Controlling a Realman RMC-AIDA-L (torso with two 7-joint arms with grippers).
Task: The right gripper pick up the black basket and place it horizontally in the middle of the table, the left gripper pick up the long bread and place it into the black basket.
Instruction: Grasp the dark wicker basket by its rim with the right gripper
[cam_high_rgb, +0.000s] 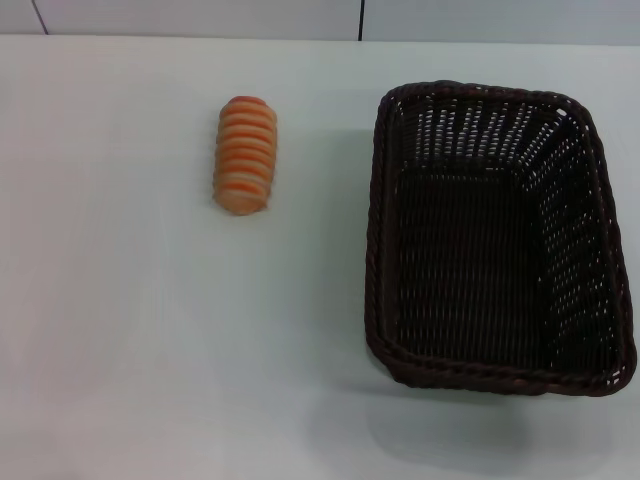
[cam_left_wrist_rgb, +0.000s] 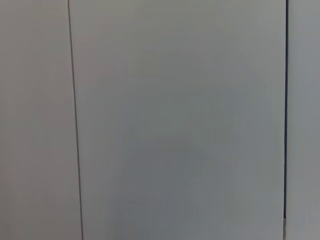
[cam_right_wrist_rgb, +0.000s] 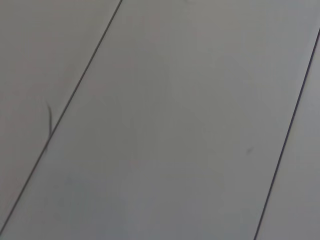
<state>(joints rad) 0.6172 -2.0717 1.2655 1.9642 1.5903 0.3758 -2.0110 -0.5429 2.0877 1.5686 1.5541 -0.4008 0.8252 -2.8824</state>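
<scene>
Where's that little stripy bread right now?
In the head view the long bread lies on the table, on the robot's left and toward the far edge, apart from the black basket on the right.

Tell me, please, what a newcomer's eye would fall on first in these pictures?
The black basket dominates: large, dark, empty, standing on the right side of the white table. Next comes the long bread, striped side up, lying apart from the basket on the left. Neither gripper is in sight, and both wrist views show only plain grey panels.
</scene>
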